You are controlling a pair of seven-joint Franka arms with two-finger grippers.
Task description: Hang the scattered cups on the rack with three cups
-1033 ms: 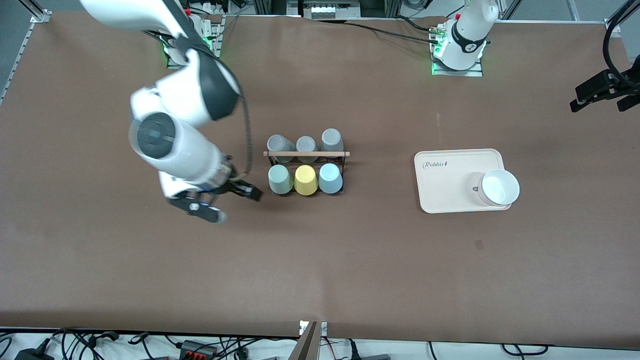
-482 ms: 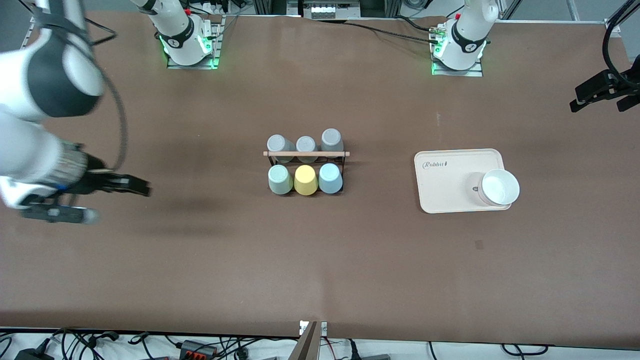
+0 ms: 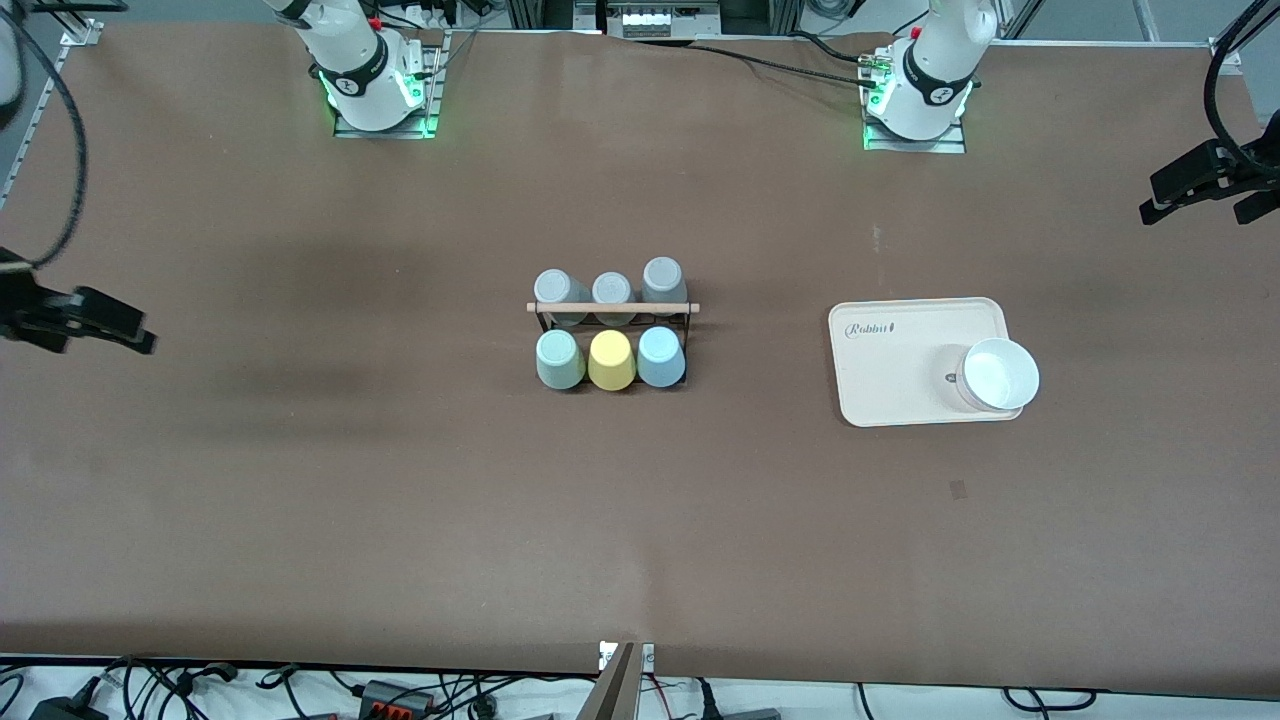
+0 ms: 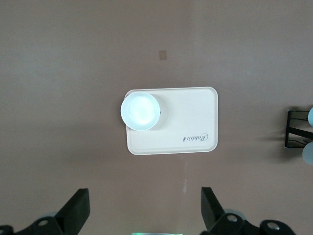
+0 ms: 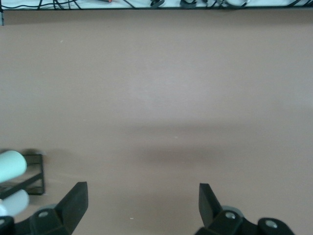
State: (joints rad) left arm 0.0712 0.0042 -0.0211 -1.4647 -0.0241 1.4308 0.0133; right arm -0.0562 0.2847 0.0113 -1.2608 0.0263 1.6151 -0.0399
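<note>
Both scattered cups sit mouth-down on the black wire rack (image 3: 612, 322) at the centre of the front view — the mint green cup (image 3: 559, 359) and the light blue cup (image 3: 661, 357) flank a yellow cup (image 3: 611, 360) in the row lower in the frame, with three grey cups (image 3: 611, 289) in the row above the wooden dowel (image 3: 612, 307). Inverted over the pegs, they look settled, so the hanging reads as complete.

The right hand (image 3: 70, 318) hovers over the table (image 3: 400, 500) at the middle left edge of the front view, well apart from the rack; its own wrist view shows the fingers (image 5: 73, 203) spread wide with nothing between them. The left hand (image 4: 144, 208) waits above the cream tray (image 4: 190, 117), fingers likewise spread and empty, a white bowl (image 4: 141, 110) on the tray's corner below it. Neither hand is placed to grasp — both postures suit a finished job.
</note>
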